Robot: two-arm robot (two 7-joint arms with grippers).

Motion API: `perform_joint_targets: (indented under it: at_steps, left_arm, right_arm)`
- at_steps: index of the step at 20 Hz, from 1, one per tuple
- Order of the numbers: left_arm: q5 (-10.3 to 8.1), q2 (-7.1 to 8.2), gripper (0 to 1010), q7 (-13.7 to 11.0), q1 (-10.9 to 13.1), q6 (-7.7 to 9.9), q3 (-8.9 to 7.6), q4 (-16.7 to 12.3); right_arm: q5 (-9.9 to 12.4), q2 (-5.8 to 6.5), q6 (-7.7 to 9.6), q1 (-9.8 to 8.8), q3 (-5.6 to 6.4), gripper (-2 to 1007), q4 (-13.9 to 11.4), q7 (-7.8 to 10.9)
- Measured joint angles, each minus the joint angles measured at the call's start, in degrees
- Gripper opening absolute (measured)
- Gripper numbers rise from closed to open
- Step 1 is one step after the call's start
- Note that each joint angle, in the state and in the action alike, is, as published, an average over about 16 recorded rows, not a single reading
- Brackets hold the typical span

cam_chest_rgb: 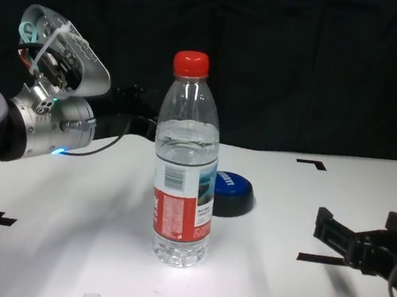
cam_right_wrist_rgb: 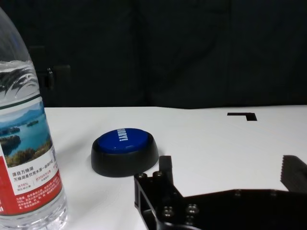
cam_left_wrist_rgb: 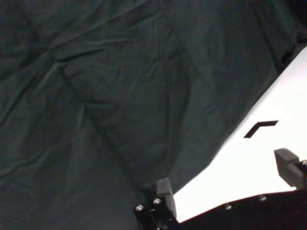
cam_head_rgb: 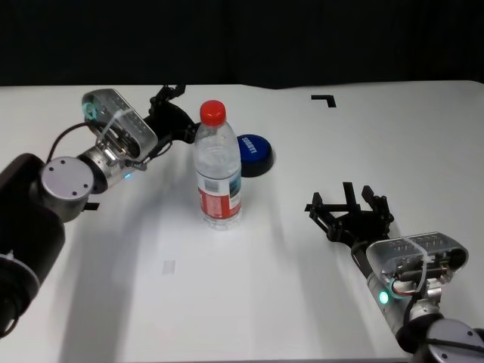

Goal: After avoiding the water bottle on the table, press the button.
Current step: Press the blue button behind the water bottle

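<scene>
With fingers spread, the left gripper [cam_head_rgb: 168, 102] hovers just beside the water bottle [cam_head_rgb: 218, 168], the button [cam_head_rgb: 254, 153] beyond it, so a direct sweep could topple the bottle; right gripper [cam_head_rgb: 349, 206] idles open.

Backdrop is just a black cloth curtain [cam_left_wrist_rgb: 96, 96], wrinkly and creased, hanging right behind the far edge of the white bench [cam_head_rgb: 302, 302]. A few black tape marks [cam_head_rgb: 324, 99] on the top, plus soft shadows and glare.
</scene>
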Motion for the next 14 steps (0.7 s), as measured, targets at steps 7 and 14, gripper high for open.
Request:
perform_joint_targets:
  at_steps: [7, 14]
  left_arm:
    - [0.61, -0.34, 1003, 0.0, -0.7, -0.97, 0.47, 2.0]
    - [1.03, -0.58, 1003, -0.4, -1.2, -2.01, 0.86, 3.8]
  right_arm:
    - [0.0, 0.00, 0.00, 0.00, 0.00, 1003, 0.0, 0.00]
    - [0.0, 0.00, 0.00, 0.00, 0.00, 1002, 0.0, 0.00]
